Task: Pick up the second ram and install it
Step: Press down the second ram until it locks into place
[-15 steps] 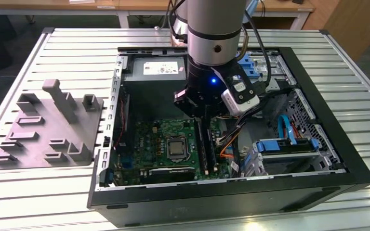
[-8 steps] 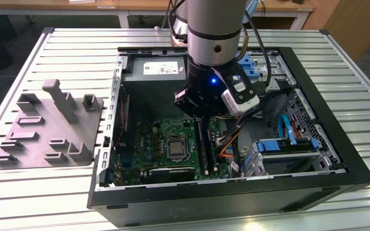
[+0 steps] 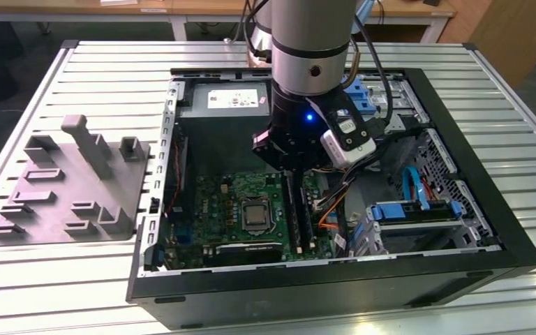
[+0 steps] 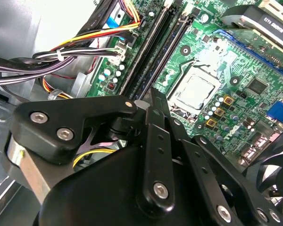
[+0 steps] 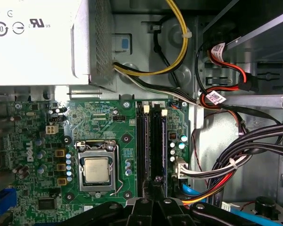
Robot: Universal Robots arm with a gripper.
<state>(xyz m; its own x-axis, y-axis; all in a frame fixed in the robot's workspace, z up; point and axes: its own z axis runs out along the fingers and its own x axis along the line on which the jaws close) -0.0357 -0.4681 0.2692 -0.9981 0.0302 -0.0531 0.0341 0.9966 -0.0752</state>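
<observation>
The second ram stands on edge in the slot nearer the cable bundle, a dark strip with a bluish side, also seen in the second wrist view and in the exterior view. A second dark strip lies in the neighbouring slot. My gripper hangs inside the open computer case directly over these slots, its fingers drawn together with nothing visible between them. In the second wrist view the gripper points at the near part of the slots. From the exterior view the gripper sits low over the motherboard.
The processor socket lies beside the slots. A power supply fills the case's back, and cable bundles and a drive cage crowd the exterior view's right. A grey block with upright posts sits outside the case on the slatted table.
</observation>
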